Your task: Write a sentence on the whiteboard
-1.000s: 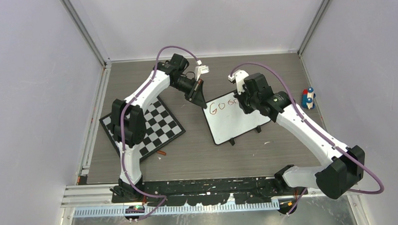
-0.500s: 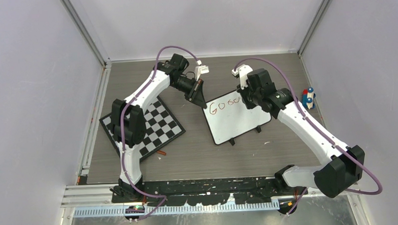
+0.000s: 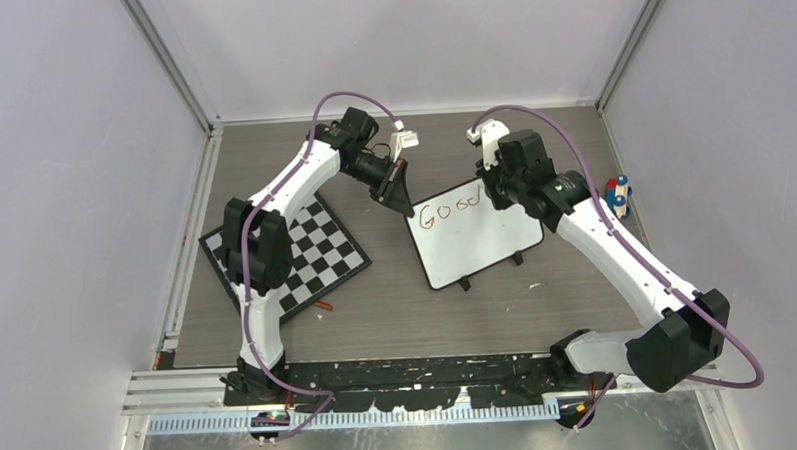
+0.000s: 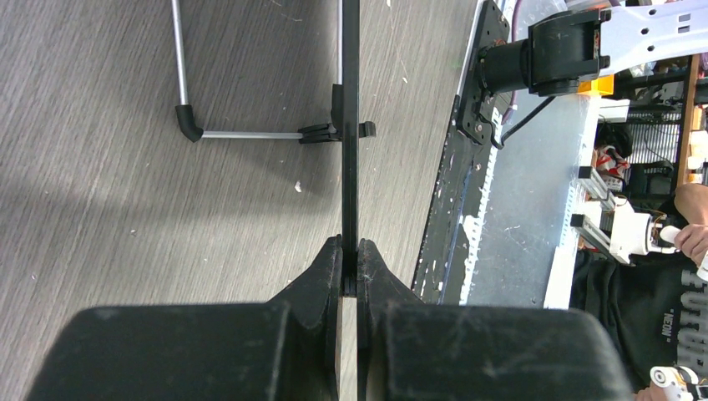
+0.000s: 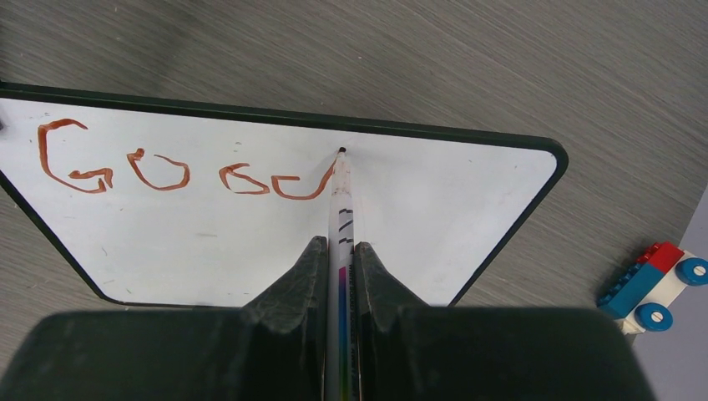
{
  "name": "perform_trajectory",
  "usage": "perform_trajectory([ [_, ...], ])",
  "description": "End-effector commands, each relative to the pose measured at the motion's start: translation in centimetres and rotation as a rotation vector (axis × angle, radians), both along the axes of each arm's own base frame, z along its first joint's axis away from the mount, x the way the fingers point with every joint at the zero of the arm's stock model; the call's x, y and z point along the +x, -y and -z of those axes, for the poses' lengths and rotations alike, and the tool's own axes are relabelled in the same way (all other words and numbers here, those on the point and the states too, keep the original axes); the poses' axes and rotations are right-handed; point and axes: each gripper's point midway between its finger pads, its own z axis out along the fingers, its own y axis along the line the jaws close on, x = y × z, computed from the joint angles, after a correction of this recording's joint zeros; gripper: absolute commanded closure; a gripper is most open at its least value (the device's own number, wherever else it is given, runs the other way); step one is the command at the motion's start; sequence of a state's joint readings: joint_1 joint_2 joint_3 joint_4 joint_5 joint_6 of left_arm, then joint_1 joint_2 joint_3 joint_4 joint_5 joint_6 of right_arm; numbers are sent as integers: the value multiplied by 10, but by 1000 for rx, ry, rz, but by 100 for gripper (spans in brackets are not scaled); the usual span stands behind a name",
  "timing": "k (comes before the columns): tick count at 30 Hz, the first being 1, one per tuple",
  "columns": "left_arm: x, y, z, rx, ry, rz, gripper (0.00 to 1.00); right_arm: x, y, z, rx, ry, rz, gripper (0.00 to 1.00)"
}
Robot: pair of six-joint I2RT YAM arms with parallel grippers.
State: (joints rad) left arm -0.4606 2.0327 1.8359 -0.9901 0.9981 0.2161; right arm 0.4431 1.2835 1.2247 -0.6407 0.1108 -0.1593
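Top external view: the whiteboard (image 3: 475,244) stood on the table (image 3: 397,310) right of centre, turned at an angle, with the checkerboard (image 3: 287,254) lying well apart to its left. My left claw (image 3: 398,192) sat at the board's far left corner. My right claw (image 3: 495,195) was over the board's far edge, just past the end of the sentence (image 3: 451,209), of which one word in red-brown showed, reading roughly "Good". A small toy train (image 3: 617,195) stood near the right wall. Left wrist view: my left claw (image 4: 351,269) was closed on the whiteboard (image 4: 350,125), seen edge-on as a thin black line – both fingers pressed against its frame, one on each side. A thin metal leg (image 4: 250,134) with a black tip reached out from the board across the table (image 4: 108,209). Right wrist view: my right claw (image 5: 341,255) was closed on a marker (image 5: 341,209) clamped between the two fingers. The marker tip touched the whiteboard (image 5: 451,221) close under its far frame edge – at the top of the last letter's stroke. The sentence (image 5: 167,171) ran leftward from there along the upper part of the board. The toy train (image 5: 653,288) stood off the board's right corner.
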Motion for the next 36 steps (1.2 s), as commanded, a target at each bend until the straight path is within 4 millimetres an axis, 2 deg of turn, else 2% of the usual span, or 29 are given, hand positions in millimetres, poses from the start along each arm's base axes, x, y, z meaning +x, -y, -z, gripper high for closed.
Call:
perform_trajectory([
  [1, -8, 2, 1, 9, -27, 25, 100, 10, -7, -19, 45, 65, -5, 100],
  [12, -9, 2, 1, 9, -29, 25, 100, -8, -5, 12, 32, -28, -33, 100],
  [31, -9, 1, 3, 12, -31, 27, 100, -23, 4, 26, -6, -64, -38, 100],
  [36, -9, 1, 4, 15, -33, 26, 100, -24, 7, 22, -25, -63, -44, 100],
])
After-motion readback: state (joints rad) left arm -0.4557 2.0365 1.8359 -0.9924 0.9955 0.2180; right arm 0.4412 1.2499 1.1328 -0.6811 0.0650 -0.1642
